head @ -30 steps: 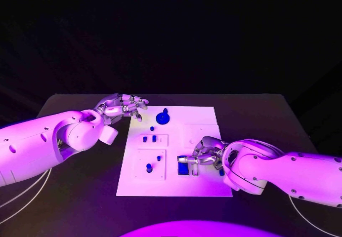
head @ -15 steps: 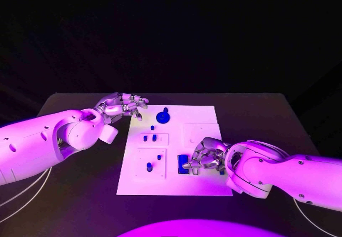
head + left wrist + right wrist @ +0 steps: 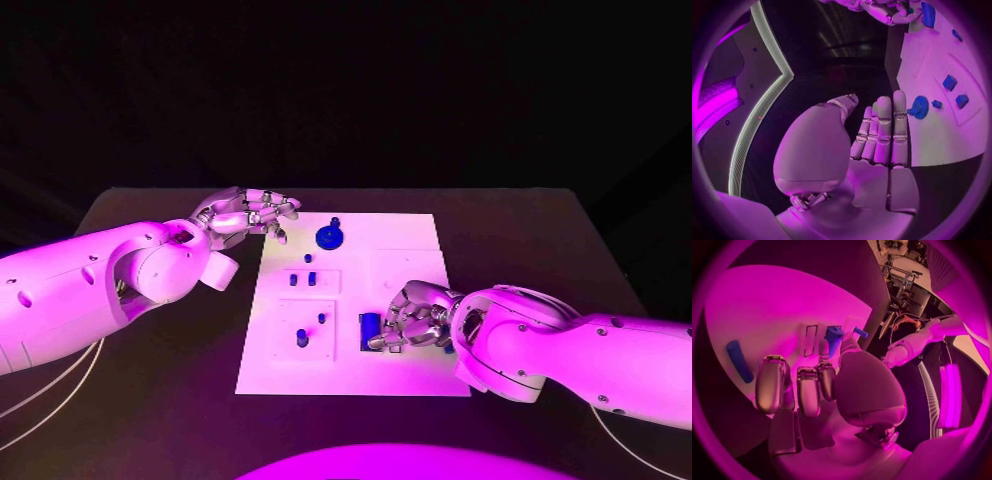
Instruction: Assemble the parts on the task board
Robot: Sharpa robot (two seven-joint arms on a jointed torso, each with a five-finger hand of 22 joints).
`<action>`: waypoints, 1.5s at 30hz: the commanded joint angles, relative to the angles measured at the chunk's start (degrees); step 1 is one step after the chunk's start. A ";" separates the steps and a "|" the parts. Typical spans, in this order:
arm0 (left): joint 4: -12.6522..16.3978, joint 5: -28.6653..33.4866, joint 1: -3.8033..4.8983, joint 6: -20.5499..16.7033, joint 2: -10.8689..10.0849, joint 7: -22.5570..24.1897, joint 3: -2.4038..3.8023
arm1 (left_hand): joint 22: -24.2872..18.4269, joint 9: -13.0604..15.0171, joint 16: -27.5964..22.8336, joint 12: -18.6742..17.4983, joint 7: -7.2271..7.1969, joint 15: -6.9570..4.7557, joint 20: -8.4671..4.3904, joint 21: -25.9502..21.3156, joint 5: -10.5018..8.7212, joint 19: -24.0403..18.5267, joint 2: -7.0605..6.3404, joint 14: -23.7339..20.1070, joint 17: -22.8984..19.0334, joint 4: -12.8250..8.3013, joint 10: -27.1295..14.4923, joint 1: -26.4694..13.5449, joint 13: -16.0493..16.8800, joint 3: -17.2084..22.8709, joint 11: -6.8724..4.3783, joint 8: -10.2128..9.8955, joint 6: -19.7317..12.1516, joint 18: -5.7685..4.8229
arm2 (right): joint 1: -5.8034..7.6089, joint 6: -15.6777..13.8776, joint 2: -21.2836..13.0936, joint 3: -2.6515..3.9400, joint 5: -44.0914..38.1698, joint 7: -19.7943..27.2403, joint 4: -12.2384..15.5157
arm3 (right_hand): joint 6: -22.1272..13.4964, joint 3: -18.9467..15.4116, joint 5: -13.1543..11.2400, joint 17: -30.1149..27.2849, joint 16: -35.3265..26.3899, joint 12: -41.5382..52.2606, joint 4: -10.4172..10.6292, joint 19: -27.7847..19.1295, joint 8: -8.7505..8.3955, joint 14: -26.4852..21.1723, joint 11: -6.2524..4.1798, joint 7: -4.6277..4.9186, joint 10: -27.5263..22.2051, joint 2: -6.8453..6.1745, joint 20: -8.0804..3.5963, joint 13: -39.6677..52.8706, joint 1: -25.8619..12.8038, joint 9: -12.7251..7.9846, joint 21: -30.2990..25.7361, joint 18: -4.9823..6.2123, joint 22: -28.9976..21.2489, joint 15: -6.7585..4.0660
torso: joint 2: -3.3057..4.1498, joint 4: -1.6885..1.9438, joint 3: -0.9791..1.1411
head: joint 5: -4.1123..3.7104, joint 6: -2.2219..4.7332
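White board (image 3: 411, 375) was seen at the centre of the head view, on a black table (image 3: 130, 400). The right hand (image 3: 411, 318) was placed over the board's lower right, fingers curled beside a blue block (image 3: 371, 327); in the right wrist view a blue part (image 3: 833, 336) was seen at its fingertips, but whether it was gripped could not be told. A blue bar (image 3: 739, 360) lay on the board apart from that hand. The left hand (image 3: 245, 215) was held at the board's upper left corner, fingers straight and together, nothing in it. A round blue knob (image 3: 330, 236) stood just right of it, and small blue pegs (image 3: 306, 280) lay below, at centre left.
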 commanded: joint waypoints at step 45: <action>0.79 0.52 0.01 0.71 -0.26 0.30 0.03 | -0.18 -0.10 -0.19 0.45 0.02 -0.05 0.39 -0.36 0.08 0.06 0.23 -0.49 -0.08 0.08 -0.44 -0.04 -0.08 -0.42 0.12 0.49 -0.37 0.82 | 1.73 -3.96 -13.78 0.02 -8.12 2.09 1.59 | -1.86 -1.24 -0.14 10.14 0.04 -0.50 0.47 1.28 0.18 5.07 0.30 0.31 0.34 0.60 -0.66 5.08 1.05 0.21 -0.74 -0.86 10.92 -0.30 | -0.01 0.05 -0.08 | -0.88 0.45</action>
